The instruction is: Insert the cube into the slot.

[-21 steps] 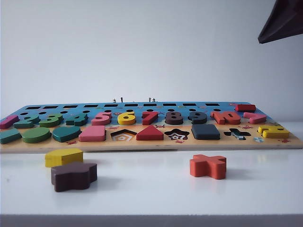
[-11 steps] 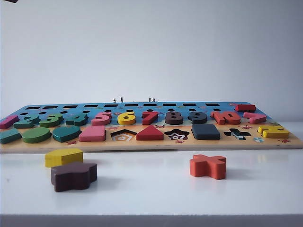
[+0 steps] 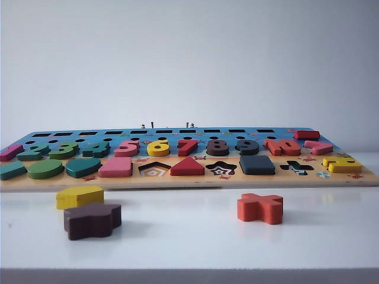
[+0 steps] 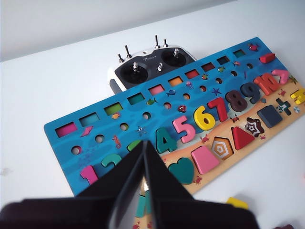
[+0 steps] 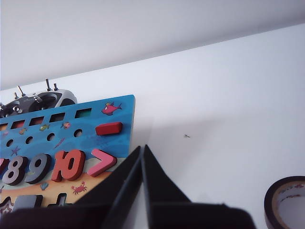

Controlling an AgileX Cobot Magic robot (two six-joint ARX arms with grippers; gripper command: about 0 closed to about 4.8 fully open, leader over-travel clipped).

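Left end effector (image 4: 144, 160) clenched, empty, above puzzle board (image 4: 95, 138). Right end effector (image 5: 142, 162) clenched, empty, off board's end. Cube (image 3: 257, 164) seated in slot. Only right wrist view shows tape roll (image 5: 286, 202); exterior view shows neither end effector.

The puzzle board (image 4: 143, 125) carries raised wooden numbers: 1, 2, 3, 4, 5, 6, 7, 8, 9 and 10, then a pink greater-than sign (image 5: 101, 162), a red minus bar (image 5: 108, 128) and a yellow equals sign (image 3: 341, 164).

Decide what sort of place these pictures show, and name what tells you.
Probably a robot test bench, not a classroom: a bare white table, a colourful wooden shape-puzzle board, and a grey twin-stick radio controller behind it.
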